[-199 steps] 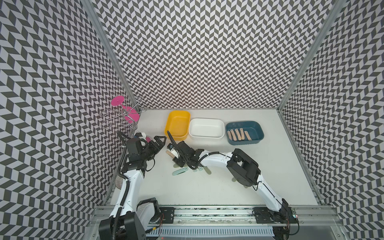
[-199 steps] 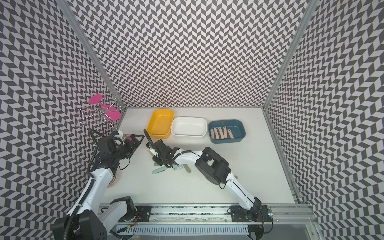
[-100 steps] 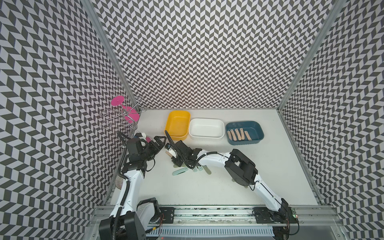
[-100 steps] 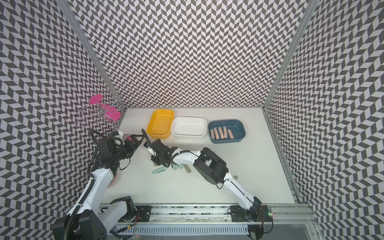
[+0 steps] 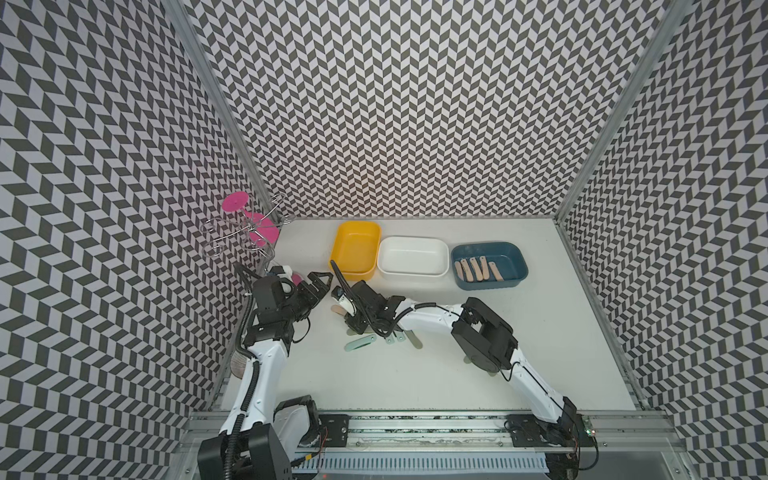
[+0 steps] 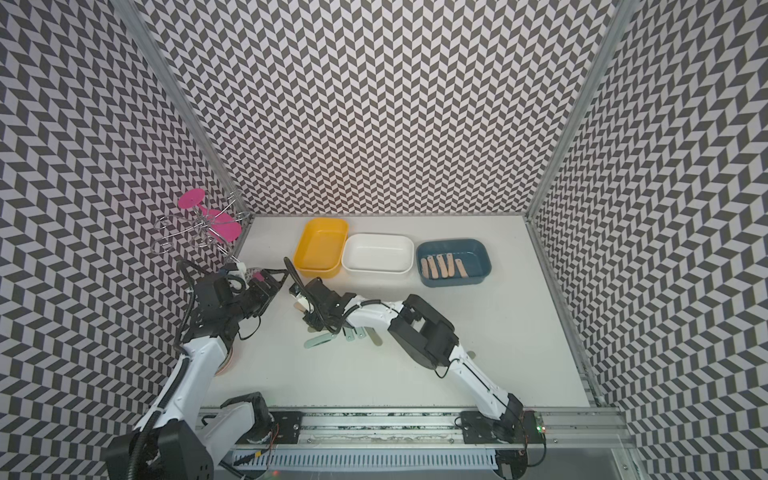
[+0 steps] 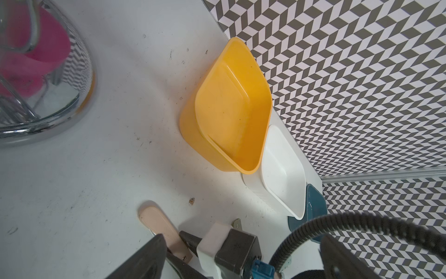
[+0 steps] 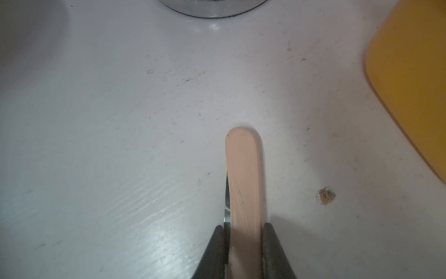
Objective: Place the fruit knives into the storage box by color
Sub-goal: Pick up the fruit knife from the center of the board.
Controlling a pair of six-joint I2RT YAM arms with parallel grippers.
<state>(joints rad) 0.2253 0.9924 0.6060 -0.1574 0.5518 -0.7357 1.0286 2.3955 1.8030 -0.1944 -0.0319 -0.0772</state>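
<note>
jutting from the clamped right tool [image 8: 244,244], a peach fruit knife [image 8: 243,169].

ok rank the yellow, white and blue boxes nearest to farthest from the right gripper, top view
1. yellow box, just beyond the right gripper
2. white box, middle of the row
3. blue box, far end, peach knives inside

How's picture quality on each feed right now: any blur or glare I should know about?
Right wrist view: peach knife crisp at its tip, soft near the right claw; glare streaks on the table. Left wrist view: chrome rack blurred, yellow box sharp. Both top views: even light.
</note>
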